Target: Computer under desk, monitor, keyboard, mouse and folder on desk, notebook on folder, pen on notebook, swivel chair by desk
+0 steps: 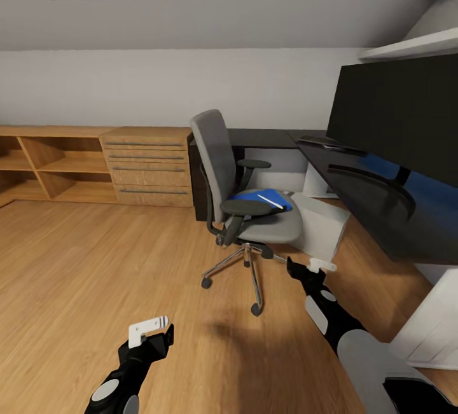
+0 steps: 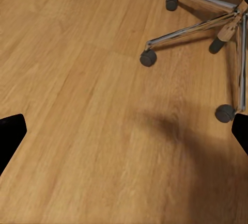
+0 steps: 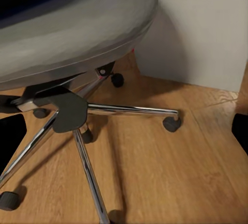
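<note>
So we've got the swivel chair (image 1: 245, 194) sitting just ahead of our right end effector (image 1: 316, 266), a bit off to its left, with the chrome star base (image 3: 93, 115) and castors close in front of it in the right wrist view. On the seat there's a blue flat item (image 1: 261, 200), folder or notebook, we can't tell which, and the white pen (image 1: 271, 201) lies on top of it. The light grey computer (image 1: 321, 223) stands on the wood floor (image 1: 95, 261) right past the right end effector, just beside the chair's seat and next to the bench (image 1: 381, 204). The bench runs along the right end effector's right side, with the monitor (image 1: 401, 115) up on it and the keyboard (image 1: 321, 142) farther along near the corner. Our left end effector (image 1: 150, 331) hangs low over bare floor, chair castors (image 2: 148, 58) ahead and to its right, and its fingers look spread wide. For the right one, dark finger edges sit at both sides of its wrist view, so it looks wide open too, holding nothing.
</note>
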Robot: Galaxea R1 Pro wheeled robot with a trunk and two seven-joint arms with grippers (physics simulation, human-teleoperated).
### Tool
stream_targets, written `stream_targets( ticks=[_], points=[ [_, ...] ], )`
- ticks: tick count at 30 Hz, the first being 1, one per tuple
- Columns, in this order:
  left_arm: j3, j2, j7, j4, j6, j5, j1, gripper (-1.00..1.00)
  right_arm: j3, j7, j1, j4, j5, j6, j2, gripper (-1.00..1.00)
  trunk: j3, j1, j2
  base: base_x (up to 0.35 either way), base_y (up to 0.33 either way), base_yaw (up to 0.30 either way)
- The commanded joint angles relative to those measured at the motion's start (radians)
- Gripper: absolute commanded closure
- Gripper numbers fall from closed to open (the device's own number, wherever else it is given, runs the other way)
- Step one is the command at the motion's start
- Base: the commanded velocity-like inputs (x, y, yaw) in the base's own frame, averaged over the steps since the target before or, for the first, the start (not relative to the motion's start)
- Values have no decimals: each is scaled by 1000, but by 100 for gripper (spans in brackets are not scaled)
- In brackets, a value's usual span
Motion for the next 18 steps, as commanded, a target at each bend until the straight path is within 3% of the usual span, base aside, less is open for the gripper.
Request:
stream_targets(
  ticks=[1,4,12,18],
  points=[
    [-1,0,9,-1,3,11,0,-100,0,-2,-1,0,-7,-3,2,-100,-1,0,0,0,0,0],
    [0,0,9,-2,3,11,0,-100,-1,0,-1,0,-10,-3,3,-100,-1,0,0,0,0,0],
    [1,0,9,-2,3,11,0,-100,-1,1,-1,1,-10,-2,2,-100,1,0,0,-47,172,-214],
    [2,0,9,-2,3,11,0,-100,-1,1,-1,1,-10,-2,2,-100,1,0,0,-3,24,-39]
  ],
)
